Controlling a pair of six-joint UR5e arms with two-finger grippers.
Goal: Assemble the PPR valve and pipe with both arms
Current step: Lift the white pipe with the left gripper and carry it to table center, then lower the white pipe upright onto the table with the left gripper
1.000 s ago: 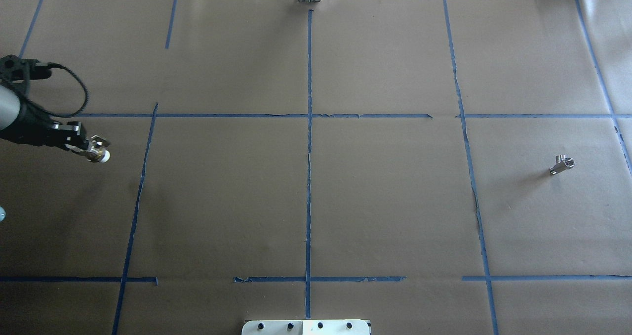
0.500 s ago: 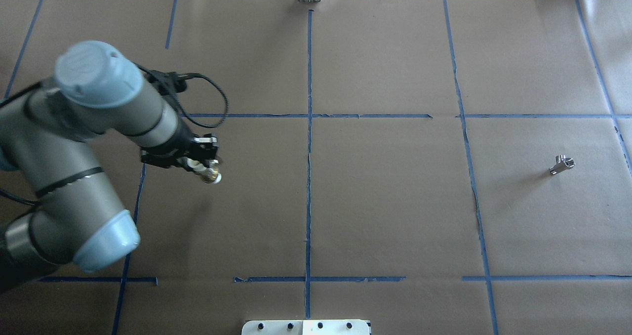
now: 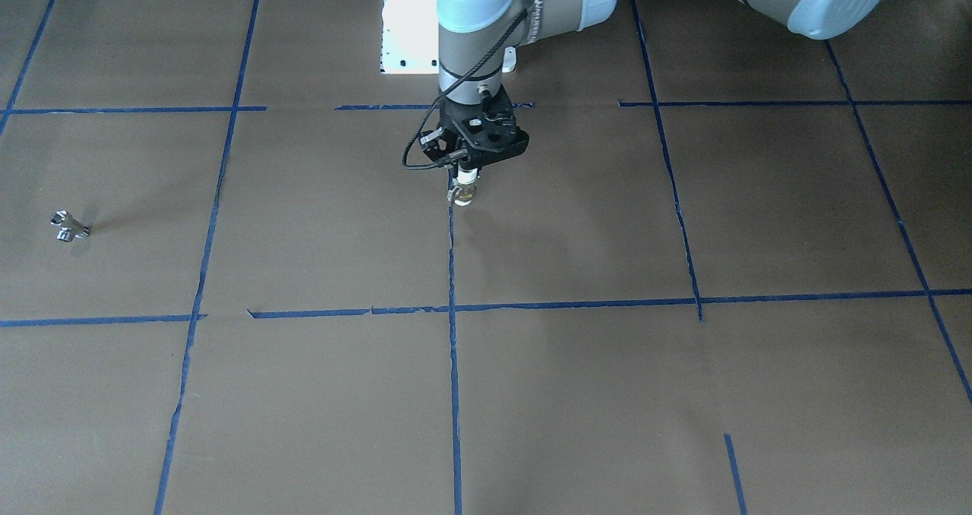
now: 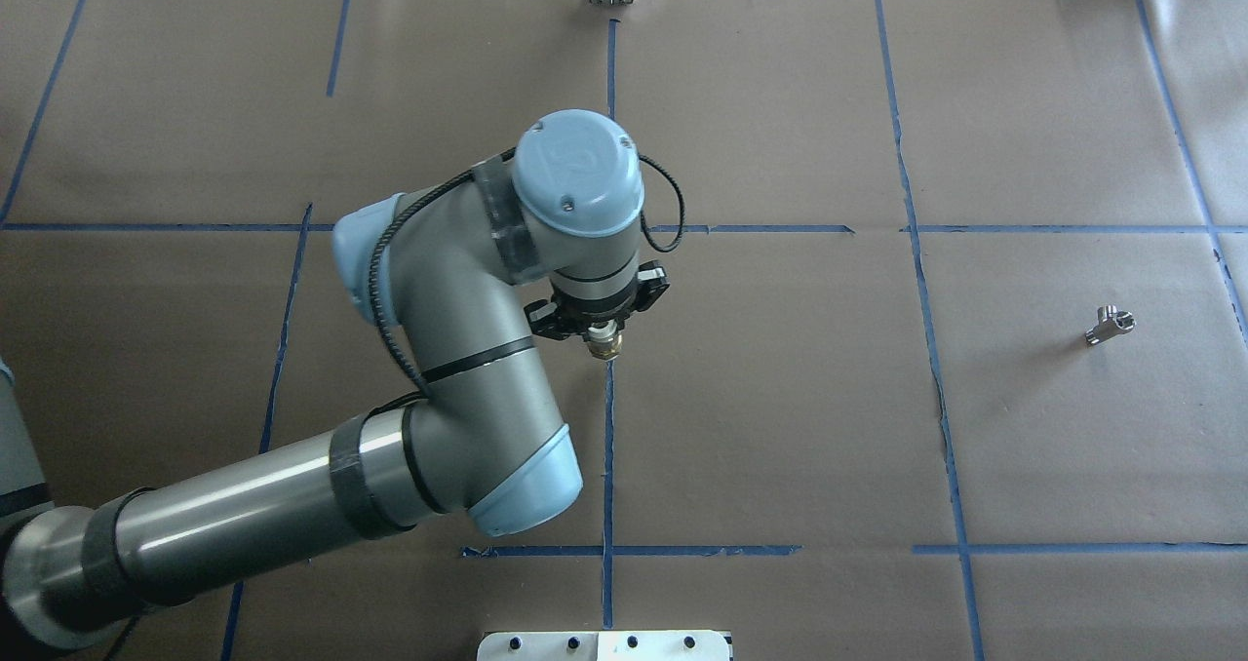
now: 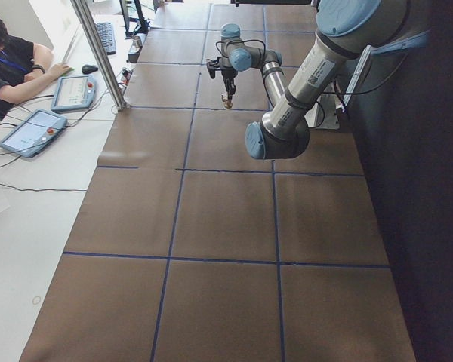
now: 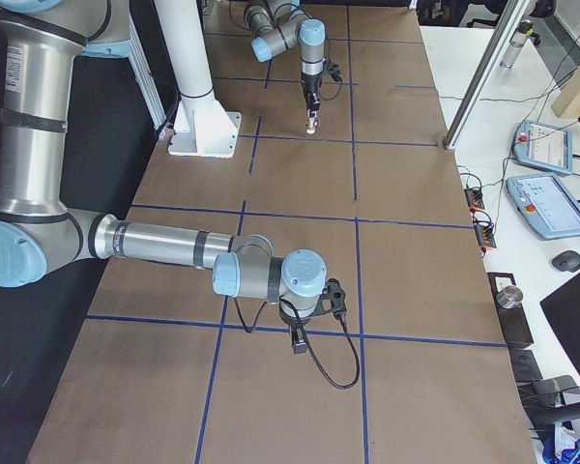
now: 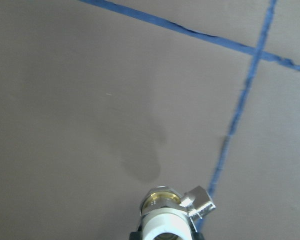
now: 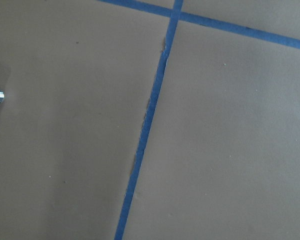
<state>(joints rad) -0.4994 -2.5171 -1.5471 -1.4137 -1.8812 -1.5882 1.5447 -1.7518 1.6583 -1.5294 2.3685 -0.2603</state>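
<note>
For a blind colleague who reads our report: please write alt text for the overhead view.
The left hand holds the PPR valve at the central blue tape line; the chrome pipe fitting lies alone on the brown table, far right.

text: none legible | labels: none legible | numbers: none

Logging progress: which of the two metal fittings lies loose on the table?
The chrome T-shaped pipe fitting, alone on the paper at the robot's right. The other, the white-ended PPR valve, hangs clamped in the left gripper above the centre tape line.
</note>
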